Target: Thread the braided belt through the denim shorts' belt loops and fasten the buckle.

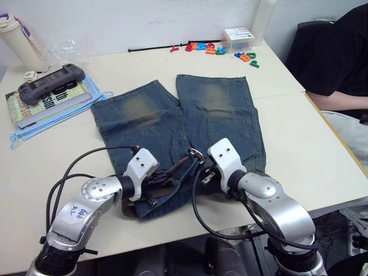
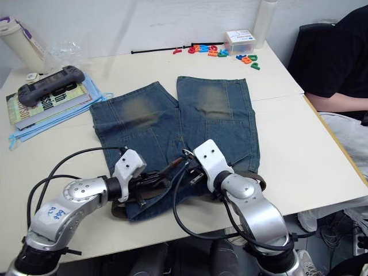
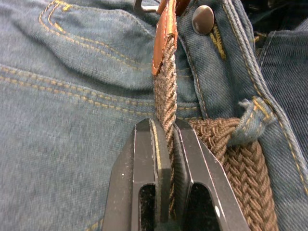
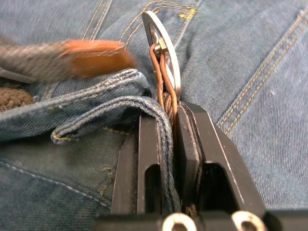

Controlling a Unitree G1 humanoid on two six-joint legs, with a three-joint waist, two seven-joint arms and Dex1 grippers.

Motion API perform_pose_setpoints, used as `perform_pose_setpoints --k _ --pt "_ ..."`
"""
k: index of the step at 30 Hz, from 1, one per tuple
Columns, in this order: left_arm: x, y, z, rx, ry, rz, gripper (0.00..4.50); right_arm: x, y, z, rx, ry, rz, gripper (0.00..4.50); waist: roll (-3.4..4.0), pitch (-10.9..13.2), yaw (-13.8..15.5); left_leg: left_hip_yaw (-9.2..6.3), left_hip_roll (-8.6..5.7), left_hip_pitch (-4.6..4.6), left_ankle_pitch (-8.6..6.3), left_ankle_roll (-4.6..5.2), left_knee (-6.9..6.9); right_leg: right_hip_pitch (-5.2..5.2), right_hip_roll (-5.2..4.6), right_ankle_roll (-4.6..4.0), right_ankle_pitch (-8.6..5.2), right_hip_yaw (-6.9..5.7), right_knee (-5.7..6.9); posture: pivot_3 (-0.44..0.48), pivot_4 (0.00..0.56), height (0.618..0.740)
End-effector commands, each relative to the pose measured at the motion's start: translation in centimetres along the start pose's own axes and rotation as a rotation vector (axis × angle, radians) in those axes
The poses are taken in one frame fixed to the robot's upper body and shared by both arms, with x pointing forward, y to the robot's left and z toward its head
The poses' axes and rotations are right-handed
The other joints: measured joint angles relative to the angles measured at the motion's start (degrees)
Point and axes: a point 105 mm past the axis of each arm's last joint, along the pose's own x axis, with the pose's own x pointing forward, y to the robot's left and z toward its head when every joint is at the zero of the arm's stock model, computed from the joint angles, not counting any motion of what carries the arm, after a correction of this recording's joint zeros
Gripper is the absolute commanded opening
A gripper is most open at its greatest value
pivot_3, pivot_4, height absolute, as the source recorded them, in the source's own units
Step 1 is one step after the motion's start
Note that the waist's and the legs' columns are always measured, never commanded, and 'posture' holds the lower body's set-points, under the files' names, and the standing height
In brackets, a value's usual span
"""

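**Both ends pinched, buckle not yet fastened**

Head views: 1 pair of denim shorts (image 1: 178, 126) lies flat on the table (image 1: 299, 144), waistband nearest the robot. The left gripper (image 1: 164, 179) and right gripper (image 1: 201, 172) meet at the front of the waist, with 1 braided belt (image 2: 253, 177) running around the waistband.

Left wrist view: the 2 fingers (image 3: 144, 168) are closed tight on the belt just behind its tan tip (image 3: 163, 38), which stands toward the silver button (image 3: 203, 19). 1 of the belt loops (image 3: 252, 122) is seen here, with the belt already through it.

Right wrist view: the 2 fingers (image 4: 192, 144) are clamped on the buckle end together with a fold of denim; the silver buckle (image 4: 166, 53) stands upright, the tan tip just beside it.

To do it well, I judge the right gripper should hold the buckle steady and face-on while the left feeds the tip squarely through the ring. The trapped denim may drag, so a light pull is safer.
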Motion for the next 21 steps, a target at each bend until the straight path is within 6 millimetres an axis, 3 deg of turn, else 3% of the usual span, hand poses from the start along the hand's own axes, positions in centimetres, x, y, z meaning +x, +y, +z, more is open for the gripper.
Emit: perform_pose_setpoints --k 1,9,14,21 --pt "0.7 -0.3 0.7 0.018 -0.031 0.003 0.00 -0.6 0.5 1.6 -0.045 -0.075 0.019 0.04 0.00 0.0 0.0 0.00 0.00 0.00 0.00 0.00 0.00 0.00 0.00 0.00 0.00 0.00 0.00 0.000 0.150 0.714" --pt "1.4 -0.2 1.1 0.030 -0.049 0.026 0.00 -0.6 1.4 1.3 -0.057 -0.060 0.067 0.04 -0.01 0.0 0.0 -0.01 0.01 -0.01 0.01 -0.01 0.02 0.00 0.00 0.00 0.00 -0.01 0.01 0.000 0.150 0.714" --pt "3.1 -0.8 2.3 0.085 -0.097 -0.008 0.00 -0.5 2.3 0.9 -0.117 -0.033 0.143 0.04 -0.03 0.0 0.1 -0.01 -0.01 -0.03 0.01 0.00 0.06 0.00 -0.01 0.00 0.00 -0.01 0.02 0.000 0.150 0.714" --pt "4.1 -1.6 3.5 0.117 -0.172 -0.058 0.00 -0.4 2.1 0.0 -0.201 0.028 0.210 0.04 -0.04 0.0 -0.1 0.02 0.02 -0.03 0.02 0.00 0.04 -0.02 0.02 0.00 0.00 -0.02 0.02 0.000 0.150 0.714"
